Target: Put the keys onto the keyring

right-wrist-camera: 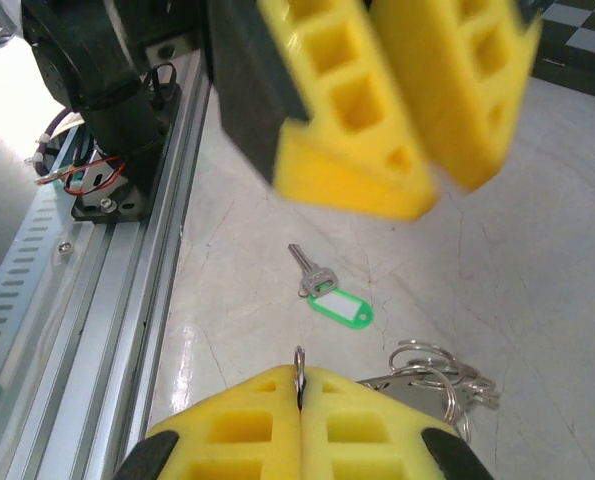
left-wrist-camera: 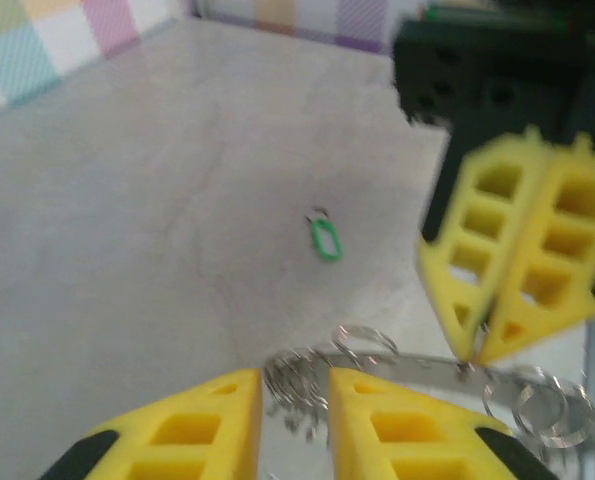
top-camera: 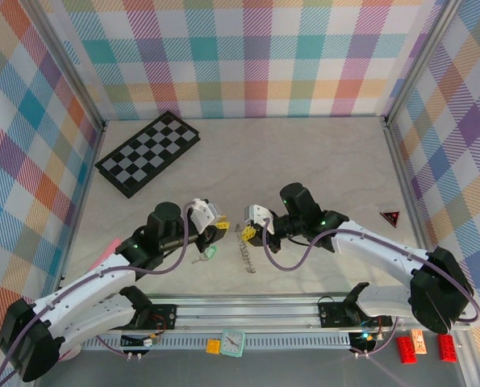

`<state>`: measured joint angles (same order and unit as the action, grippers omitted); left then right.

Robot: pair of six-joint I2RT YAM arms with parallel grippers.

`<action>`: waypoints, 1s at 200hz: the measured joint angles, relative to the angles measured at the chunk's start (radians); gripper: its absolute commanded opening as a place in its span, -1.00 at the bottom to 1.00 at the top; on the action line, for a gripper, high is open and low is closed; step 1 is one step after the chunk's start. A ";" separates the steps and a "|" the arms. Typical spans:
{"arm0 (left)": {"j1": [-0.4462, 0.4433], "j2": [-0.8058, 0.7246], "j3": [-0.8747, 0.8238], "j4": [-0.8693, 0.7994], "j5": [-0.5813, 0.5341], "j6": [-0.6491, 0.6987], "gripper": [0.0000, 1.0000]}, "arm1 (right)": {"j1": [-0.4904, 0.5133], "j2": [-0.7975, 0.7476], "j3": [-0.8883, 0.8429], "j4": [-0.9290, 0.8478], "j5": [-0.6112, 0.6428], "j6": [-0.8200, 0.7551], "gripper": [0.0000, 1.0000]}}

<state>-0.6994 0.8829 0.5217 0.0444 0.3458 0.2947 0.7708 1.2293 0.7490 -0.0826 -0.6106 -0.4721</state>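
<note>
Right gripper point(right-wrist-camera: 299, 390): my fingers pressed together on thin keyring point(right-wrist-camera: 432, 372) loop. Left gripper point(left-wrist-camera: 295, 392): narrow gap, empty, short of ring coils. Green-tagged key point(top-camera: 208, 252) flat on table point(top-camera: 304, 161), 9 o'clock from keyring in top view.

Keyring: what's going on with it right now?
The right claw is shut on one thin loop of the keyring. The left claw is off to the left of the ring bunch, jaws slightly apart with nothing between them. A green-tagged key lies loose on the table beside them, not yet threaded on.
</note>
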 measured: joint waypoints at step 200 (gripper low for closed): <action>0.000 0.068 -0.002 -0.005 0.252 0.092 -0.59 | 0.028 -0.013 0.021 -0.017 0.012 -0.038 -1.00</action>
<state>-0.6998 0.9512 0.5201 0.0391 0.5976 0.3866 0.7990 1.2160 0.7696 -0.0994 -0.5987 -0.5102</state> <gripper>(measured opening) 0.205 0.059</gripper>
